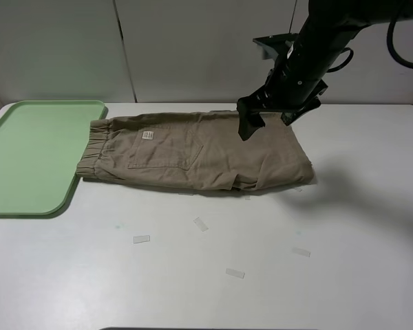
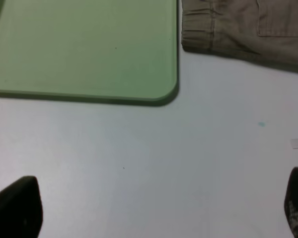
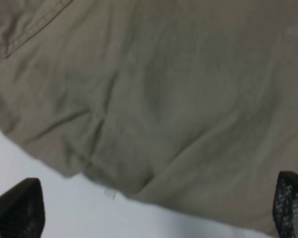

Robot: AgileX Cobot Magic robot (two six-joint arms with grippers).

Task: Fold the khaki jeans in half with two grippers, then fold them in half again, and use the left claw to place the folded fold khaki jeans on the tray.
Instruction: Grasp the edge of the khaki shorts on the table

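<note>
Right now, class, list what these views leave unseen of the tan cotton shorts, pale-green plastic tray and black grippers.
Exterior high: label on the tan cotton shorts, too small to read.
Exterior high: pale-green plastic tray, cut off by the left edge.
Left wrist: left gripper, frame edge cuts all but fingertips.

White counter (image 1: 193, 295), smooth matte top, fills most of the exterior high view & runs L to R across it. Behind it is a pale grey-white wall (image 1: 55, 48) of flat panels w/ a thin dark vertical seam (image 1: 124, 51) left of centre; a 2nd seam right of centre is partly hidden. Wall meets the counter's back edge in a straight line. A few small clear rectangular slips (image 1: 141, 239) lie scattered on the front half of the counter, well apart from each other. Tiny teal speck (image 2: 260, 124) on the top in the left wrist view. Light is even, diffuse, from above; soft grey shadow (image 1: 358, 199) on the counter's right part. Narrow dark strip (image 1: 206, 328) at the front edge.
</note>
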